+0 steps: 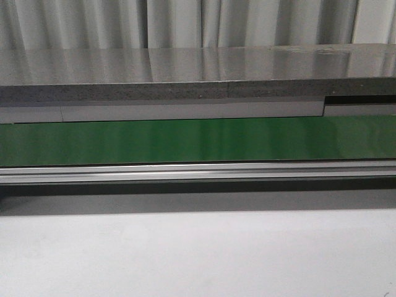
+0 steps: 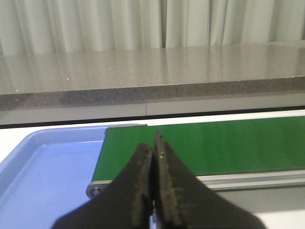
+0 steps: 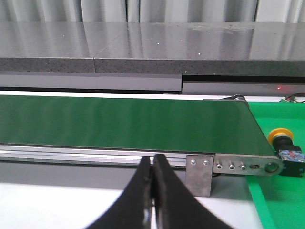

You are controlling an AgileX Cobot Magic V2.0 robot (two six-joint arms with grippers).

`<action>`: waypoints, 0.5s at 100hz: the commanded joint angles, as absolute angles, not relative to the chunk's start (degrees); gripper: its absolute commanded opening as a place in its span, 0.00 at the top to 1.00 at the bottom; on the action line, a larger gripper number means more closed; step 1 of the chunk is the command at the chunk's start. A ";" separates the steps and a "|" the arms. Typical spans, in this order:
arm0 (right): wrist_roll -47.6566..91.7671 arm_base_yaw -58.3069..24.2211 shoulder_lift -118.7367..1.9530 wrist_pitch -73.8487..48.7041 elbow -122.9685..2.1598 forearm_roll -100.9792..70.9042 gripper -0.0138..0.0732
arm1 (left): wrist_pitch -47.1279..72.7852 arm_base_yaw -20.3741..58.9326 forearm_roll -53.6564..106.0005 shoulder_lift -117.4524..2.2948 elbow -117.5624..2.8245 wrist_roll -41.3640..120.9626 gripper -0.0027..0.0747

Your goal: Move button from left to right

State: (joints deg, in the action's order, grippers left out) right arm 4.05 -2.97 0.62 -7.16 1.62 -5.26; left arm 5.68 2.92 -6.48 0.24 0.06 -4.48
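Right wrist view: button (image 3: 285,147) lies well apart from closed right gripper (image 3: 152,164).

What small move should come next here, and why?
Probably nothing more than waiting with both arms back. The button already lies on the green tray past the conveyor's right end. The left claw and right claw are both shut and empty.
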 commanded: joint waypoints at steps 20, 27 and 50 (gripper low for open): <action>4.18 -2.68 1.77 -2.25 0.72 -4.73 0.92 | -1.32 3.35 -6.40 2.02 2.11 -5.30 0.99; 4.18 -2.68 1.77 -2.25 0.72 -4.73 0.92 | -1.73 3.35 -6.40 2.02 2.11 -5.30 0.99; 4.18 -2.68 1.77 -2.25 0.72 -4.73 0.92 | -1.63 3.35 -6.40 2.02 2.11 -5.30 0.99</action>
State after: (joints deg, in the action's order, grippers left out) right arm 4.05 -2.97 0.62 -7.16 1.62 -5.26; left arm 3.25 2.92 -6.48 0.24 0.06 -4.70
